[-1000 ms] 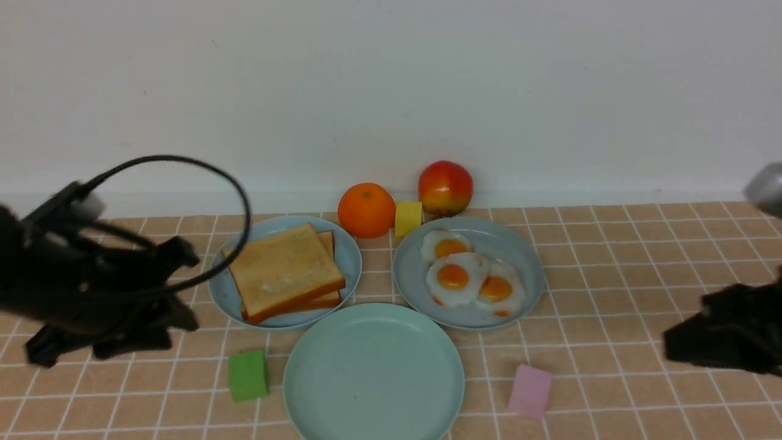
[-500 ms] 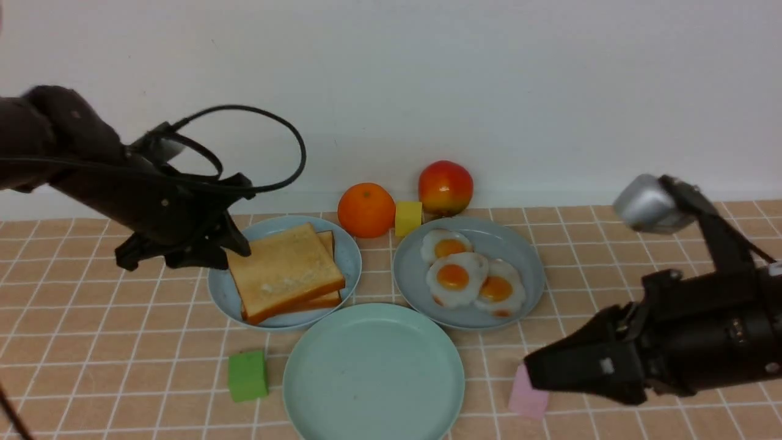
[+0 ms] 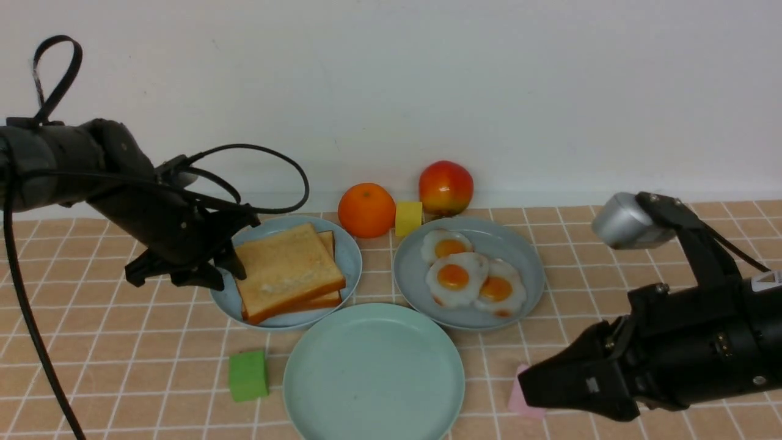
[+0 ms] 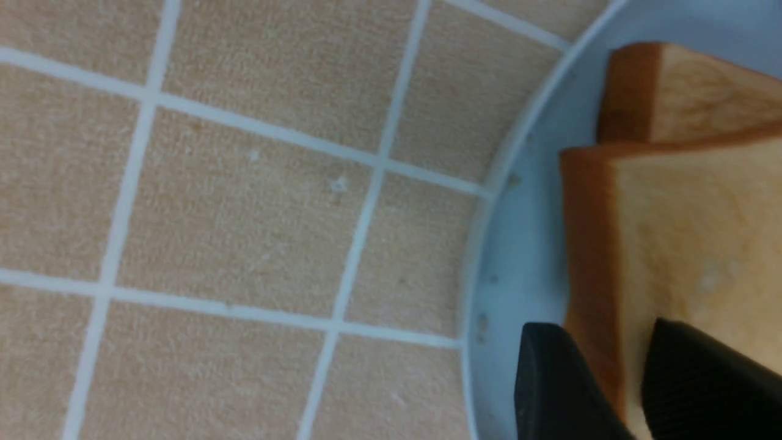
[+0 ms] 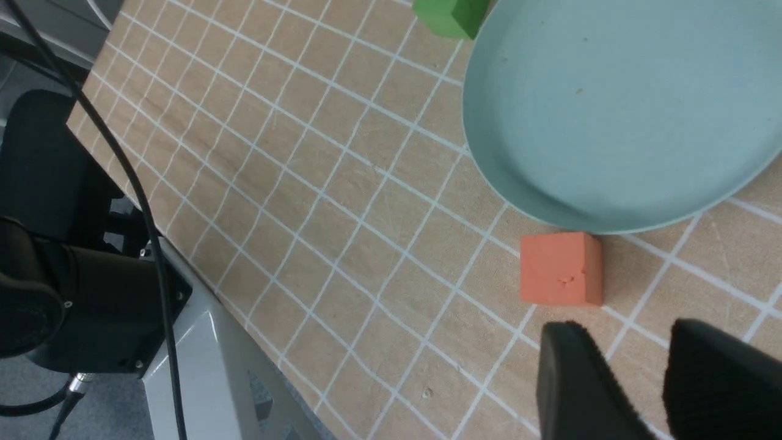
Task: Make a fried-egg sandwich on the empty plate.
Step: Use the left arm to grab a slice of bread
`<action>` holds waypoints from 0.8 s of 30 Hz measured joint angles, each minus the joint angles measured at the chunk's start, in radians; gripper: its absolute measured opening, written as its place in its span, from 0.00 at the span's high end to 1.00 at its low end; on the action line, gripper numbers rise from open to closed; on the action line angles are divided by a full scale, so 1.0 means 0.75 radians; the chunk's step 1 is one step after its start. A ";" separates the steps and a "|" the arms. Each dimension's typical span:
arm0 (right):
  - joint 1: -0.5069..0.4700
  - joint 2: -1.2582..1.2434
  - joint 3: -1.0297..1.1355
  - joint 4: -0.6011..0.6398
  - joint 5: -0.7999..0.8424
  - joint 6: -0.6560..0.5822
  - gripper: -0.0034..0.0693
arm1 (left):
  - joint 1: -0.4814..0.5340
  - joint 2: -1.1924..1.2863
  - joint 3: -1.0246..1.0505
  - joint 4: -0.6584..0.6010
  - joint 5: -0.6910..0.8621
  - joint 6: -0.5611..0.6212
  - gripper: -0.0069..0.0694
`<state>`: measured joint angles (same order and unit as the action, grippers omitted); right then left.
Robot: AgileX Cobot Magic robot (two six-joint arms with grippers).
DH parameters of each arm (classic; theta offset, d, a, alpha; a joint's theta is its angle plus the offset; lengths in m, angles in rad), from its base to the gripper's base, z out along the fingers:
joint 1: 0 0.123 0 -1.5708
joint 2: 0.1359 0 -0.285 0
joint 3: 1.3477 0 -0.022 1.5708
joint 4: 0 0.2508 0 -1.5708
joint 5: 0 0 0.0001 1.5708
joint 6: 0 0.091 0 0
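Two thick square toast slices [image 3: 287, 272] lie stacked.

This looks like a robot lab with a pretend kitchen table [image 3: 611, 256]. The table has a tan cloth with white squares, and a bare white wall [image 3: 427, 79] stands behind it. Toy food is set out: toast [image 3: 287, 269], eggs [image 3: 455, 276], an orange [image 3: 366, 209] and an apple [image 3: 445, 186]. A green block [image 3: 248, 374] and a yellow block [image 3: 408, 218] lie near. A black left arm [image 3: 79, 165] and right arm [image 3: 702, 342] with cables reach in. In the right wrist view, a grey metal frame [image 5: 208, 366] shows at the table edge.
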<state>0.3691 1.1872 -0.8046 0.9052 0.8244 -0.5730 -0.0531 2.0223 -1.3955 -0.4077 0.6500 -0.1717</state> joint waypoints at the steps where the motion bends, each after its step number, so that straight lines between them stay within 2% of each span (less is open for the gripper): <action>1: 0.000 0.000 0.000 0.000 -0.004 0.000 0.62 | 0.000 0.005 -0.003 -0.010 -0.002 -0.005 0.60; 16: 0.000 0.000 0.000 -0.004 -0.011 0.004 0.62 | 0.000 0.004 -0.002 -0.069 -0.041 -0.014 0.59; 21: 0.000 0.000 0.000 -0.004 -0.025 0.004 0.62 | 0.000 -0.013 -0.002 -0.067 -0.051 0.005 0.56; 24: 0.000 0.000 0.000 -0.004 -0.034 0.004 0.62 | 0.000 -0.031 -0.002 -0.075 -0.060 0.070 0.51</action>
<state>0.3691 1.1872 -0.8046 0.9021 0.7992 -0.5699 -0.0531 1.9993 -1.3974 -0.4636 0.6050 -0.1192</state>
